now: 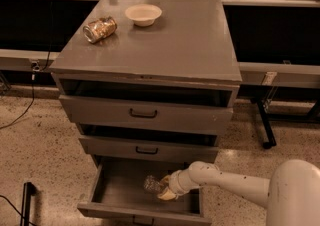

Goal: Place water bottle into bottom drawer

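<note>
The smooth plastic pincer (167, 193) sits in the matt metal bottom drawer (122, 191) by the clear plastic water bottle (152, 185).

The gripper (166, 192) is down inside the bottom drawer (122, 192), covering most of the bottle (151, 184) — only one clear end shows beside it. The drawer's front runs off the bottom edge, and the robot's body (295, 195) gets cropped at the corner too.
</note>
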You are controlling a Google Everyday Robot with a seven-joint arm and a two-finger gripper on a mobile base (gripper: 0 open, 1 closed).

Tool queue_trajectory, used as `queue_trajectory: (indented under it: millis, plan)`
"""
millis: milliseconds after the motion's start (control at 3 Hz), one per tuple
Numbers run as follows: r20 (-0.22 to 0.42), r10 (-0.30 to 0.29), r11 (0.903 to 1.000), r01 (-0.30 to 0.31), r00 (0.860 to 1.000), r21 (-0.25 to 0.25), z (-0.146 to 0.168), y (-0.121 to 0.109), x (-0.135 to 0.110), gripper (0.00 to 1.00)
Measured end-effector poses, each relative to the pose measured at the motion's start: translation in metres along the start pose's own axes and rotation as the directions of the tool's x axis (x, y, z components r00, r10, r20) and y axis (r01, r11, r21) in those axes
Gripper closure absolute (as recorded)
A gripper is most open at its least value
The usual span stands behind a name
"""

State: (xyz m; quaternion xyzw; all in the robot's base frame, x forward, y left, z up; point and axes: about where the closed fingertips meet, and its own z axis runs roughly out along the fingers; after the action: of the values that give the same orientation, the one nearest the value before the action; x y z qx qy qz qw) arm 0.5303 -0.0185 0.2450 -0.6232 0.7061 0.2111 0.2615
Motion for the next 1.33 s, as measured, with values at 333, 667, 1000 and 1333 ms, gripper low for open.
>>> queue_trajectory:
  millis: [333,667,1000,1333]
  plan:
    - [0.001,0.0,1.0,0.0,1.0,-0.003,0.002,0.001,0.0,0.5]
    - [0.002,-0.001,1.0,0.001,1.0,-0.007,0.003,0.003,-0.001,0.28]
    - [0.002,-0.001,0.9999,0.001,1.0,-0.01,0.005,0.004,-0.001,0.05]
    - [0.003,-0.032,0.9994,0.032,0.999,0.015,-0.006,0.012,-0.009,0.0]
